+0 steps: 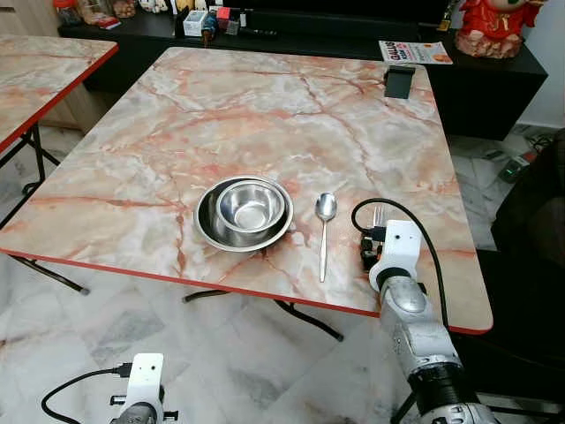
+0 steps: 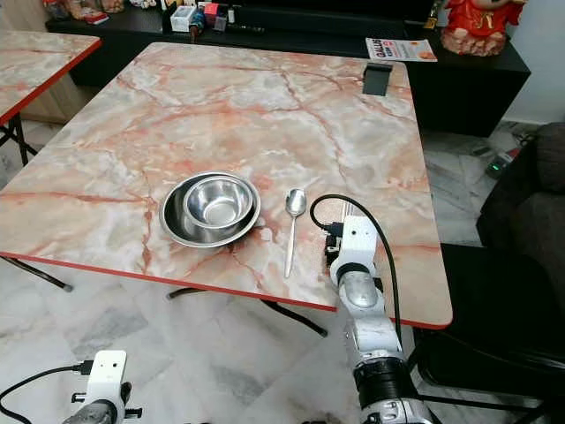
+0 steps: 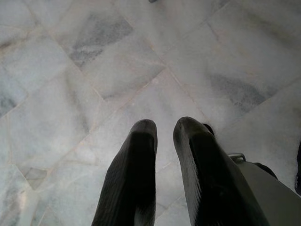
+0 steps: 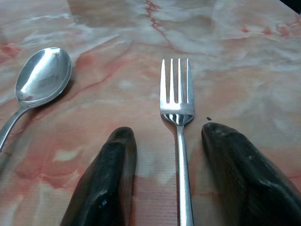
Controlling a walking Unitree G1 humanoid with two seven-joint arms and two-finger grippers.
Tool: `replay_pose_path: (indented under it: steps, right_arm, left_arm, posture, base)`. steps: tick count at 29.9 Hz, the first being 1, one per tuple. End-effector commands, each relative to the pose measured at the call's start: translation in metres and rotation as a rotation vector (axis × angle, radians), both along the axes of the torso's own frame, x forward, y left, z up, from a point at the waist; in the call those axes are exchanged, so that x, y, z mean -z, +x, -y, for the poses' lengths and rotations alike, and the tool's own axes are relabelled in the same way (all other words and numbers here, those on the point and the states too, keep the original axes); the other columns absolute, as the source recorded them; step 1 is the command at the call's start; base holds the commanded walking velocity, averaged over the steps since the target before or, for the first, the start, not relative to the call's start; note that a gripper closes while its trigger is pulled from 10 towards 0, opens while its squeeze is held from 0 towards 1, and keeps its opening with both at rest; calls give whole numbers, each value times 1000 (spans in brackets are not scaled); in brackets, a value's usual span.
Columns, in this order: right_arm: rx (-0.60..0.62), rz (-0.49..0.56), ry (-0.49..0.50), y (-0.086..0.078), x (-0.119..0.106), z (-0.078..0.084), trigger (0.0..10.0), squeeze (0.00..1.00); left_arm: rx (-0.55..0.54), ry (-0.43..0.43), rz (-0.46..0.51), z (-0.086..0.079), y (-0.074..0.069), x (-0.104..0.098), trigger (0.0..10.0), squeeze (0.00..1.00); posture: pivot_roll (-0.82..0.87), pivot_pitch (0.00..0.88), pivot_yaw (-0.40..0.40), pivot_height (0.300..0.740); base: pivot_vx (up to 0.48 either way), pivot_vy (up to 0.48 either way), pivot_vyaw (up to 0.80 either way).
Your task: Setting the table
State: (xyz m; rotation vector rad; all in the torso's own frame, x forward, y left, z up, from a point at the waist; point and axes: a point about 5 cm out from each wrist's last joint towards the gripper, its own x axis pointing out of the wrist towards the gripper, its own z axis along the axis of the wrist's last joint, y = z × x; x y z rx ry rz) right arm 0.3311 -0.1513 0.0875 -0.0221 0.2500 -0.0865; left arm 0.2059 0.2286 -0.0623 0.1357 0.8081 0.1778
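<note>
Near the front edge of the marble-patterned worktop [image 1: 265, 115], a steel fork [image 4: 178, 110] lies flat with its tines pointing away from the robot. The right gripper [image 4: 164, 176] sits low over it, its two black fingers [image 4: 110, 174] spread to either side of the handle, which runs between them without touching either (the pads look to rest on or just above the surface). Just beside the fork, on the robot's left, a spoon [image 1: 325, 228] lies parallel to it, bowl away from the robot. Further left, near the spoon but apart from it, a steel bowl [image 1: 253, 208] sits inside a wider steel plate [image 1: 208, 226]. At the far right corner stands a small dark holder [image 1: 399, 81]. The left gripper [image 3: 162, 141] hangs idle above the pale tiled floor [image 3: 117, 70], its fingers close together with a narrow gap between them.
</note>
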Motion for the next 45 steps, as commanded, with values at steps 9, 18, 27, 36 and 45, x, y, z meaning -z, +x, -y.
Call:
replay_pose_path:
  steps: [9, 18, 27, 36, 45]
  right_arm:
    - [-57, 87, -47, 5, -14, -10, 10000, 0]
    - [-19, 280, -123, 6, -40, -7, 10000, 0]
    - [-53, 575, -171, 2, -81, -16, 10000, 0]
    - [-62, 662, -140, -1, -86, -17, 10000, 0]
    - [-2, 713, -200, -2, -81, 3, 10000, 0]
  left_arm:
    - [11, -1, -33, 0, -4, 3, 10000, 0]
    - [2, -4, -29, 0, -4, 3, 10000, 0]
    - [-13, -2, 7, -1, -1, 0, 10000, 0]
    - [-19, 7, 41, -2, 3, -3, 10000, 0]
    - [-32, 18, 66, -3, 5, -5, 10000, 0]
  posture:
    - [-2, 139, 0, 740]
    - [-3, 137, -2, 740]
    - [-5, 133, -4, 740]
    - [-1, 134, -8, 740]
    - [-2, 131, -9, 740]
  base:
    - [0, 0, 0]
    - [0, 0, 0]
    - [0, 0, 0]
    - [0, 0, 0]
    - [0, 0, 0]
